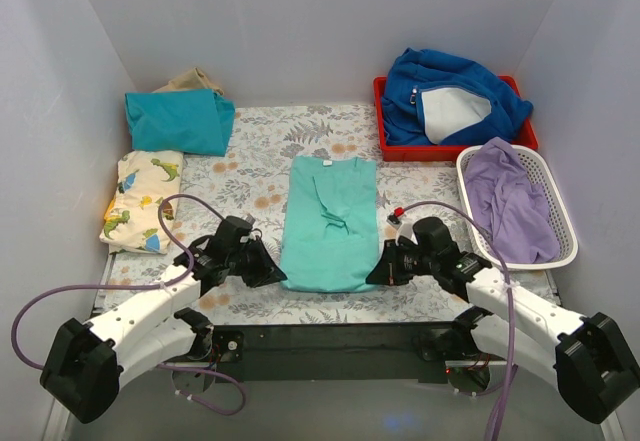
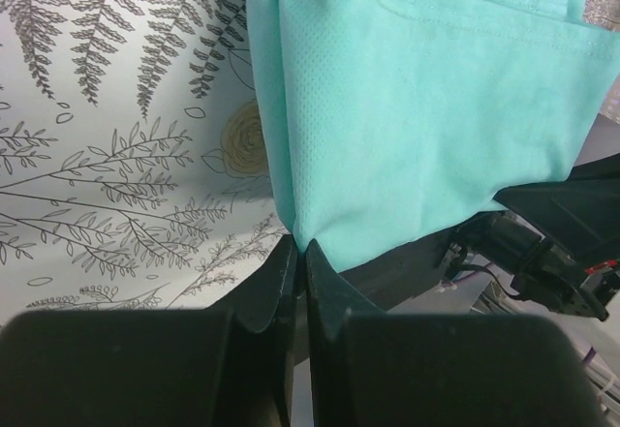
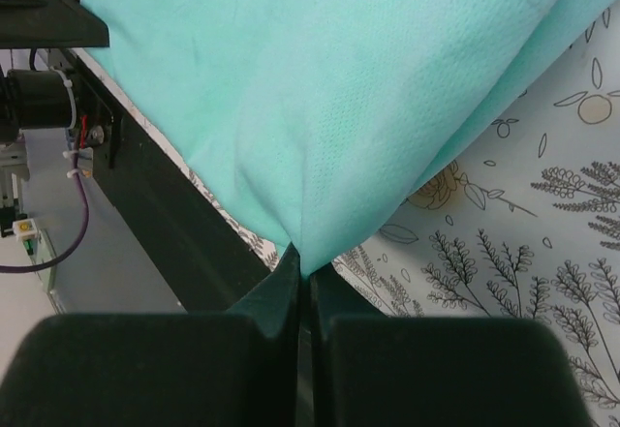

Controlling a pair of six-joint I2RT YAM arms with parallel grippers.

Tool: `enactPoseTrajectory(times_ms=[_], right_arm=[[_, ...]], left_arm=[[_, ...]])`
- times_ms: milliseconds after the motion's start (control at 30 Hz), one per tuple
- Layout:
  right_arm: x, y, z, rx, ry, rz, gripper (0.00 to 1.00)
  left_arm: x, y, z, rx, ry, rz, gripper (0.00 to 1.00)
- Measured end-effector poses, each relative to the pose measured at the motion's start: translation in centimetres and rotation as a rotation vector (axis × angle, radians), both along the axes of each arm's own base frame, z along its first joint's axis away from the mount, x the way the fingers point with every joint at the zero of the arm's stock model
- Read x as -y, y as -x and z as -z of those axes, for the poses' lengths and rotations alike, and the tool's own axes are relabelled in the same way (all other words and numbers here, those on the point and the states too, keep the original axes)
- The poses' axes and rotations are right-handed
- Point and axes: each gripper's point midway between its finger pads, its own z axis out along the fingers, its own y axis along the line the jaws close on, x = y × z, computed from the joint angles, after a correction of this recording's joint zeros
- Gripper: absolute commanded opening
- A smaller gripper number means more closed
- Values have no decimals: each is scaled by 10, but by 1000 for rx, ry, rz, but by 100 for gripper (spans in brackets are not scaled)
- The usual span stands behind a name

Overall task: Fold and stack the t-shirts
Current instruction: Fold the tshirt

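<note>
A mint-turquoise t-shirt lies lengthwise in the middle of the table, sides folded in. My left gripper is shut on its near left corner. My right gripper is shut on its near right corner. Both corners are lifted slightly off the cloth. A darker teal folded t-shirt lies at the back left. A cream dinosaur-print t-shirt lies folded in front of it, at the left edge.
A red tray at the back right holds a royal-blue fleece jacket. A white basket on the right holds a lilac garment. A leaf-print tablecloth covers the table. A tan cloth lies behind the teal shirt.
</note>
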Motion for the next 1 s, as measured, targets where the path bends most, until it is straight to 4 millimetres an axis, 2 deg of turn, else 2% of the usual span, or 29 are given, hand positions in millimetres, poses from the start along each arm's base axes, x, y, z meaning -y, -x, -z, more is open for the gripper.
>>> enactPoseTrajectory(times_ms=[133,233,400,533,633,767,1000], right_arm=[[3,4,-6,1,-1,0,1],[0,-1,-19,18,-3,0,1],[-13,-27,-52,104,-11,-9,1],[-25,-51,-68,144,11,-22,1],[-30,-65,-67,154,46,-32,1],[-32,-82,-59,151,100,-33,1],[-23,-132,-54,170,156,18,1]], left_arm=[[1,-2,-13,11,-4,7,0],[3,-10,-27,41,-8,4,0],[9,-36,-57,120,-22,-9,0],[16,-62,-73,157,-62,-19,0],[21,-79,-80,181,-90,-23,0],[24,-101,-77,198,-150,-28,0],[19,-147,-66,209,-235,-53,0]])
